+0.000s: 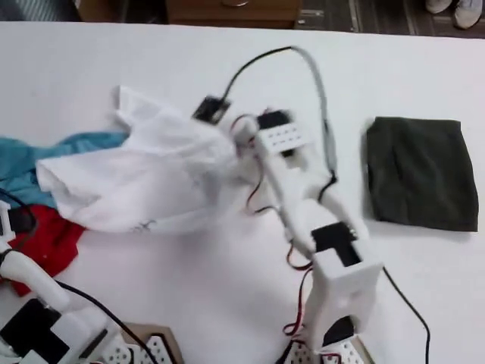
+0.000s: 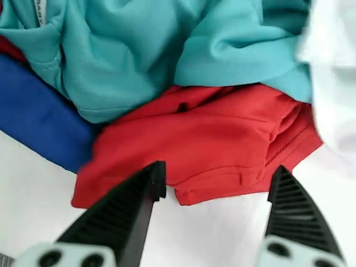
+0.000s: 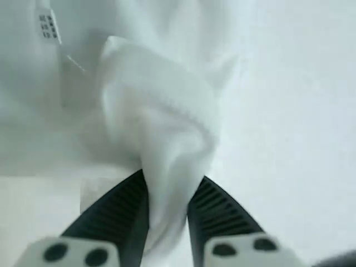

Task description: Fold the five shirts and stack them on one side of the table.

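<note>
Your right gripper point(image 3: 169, 183) is clamped on a bunched fold of the white shirt point(image 1: 144, 182), whose long axis runs across the table point(image 1: 189, 288) from that grip toward the teal shirt point(image 2: 139, 50). Your left gripper point(image 2: 219, 169) hangs spread wide above the red shirt point(image 2: 211, 133), apparently not touching it. Beyond the right arm, a folded dark green shirt point(image 1: 417, 171) lies flat.

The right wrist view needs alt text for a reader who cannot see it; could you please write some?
The right gripper is shut on a bunched fold of the white shirt. The rest of the shirt spreads out crumpled beyond it, with the white table alongside.
</note>
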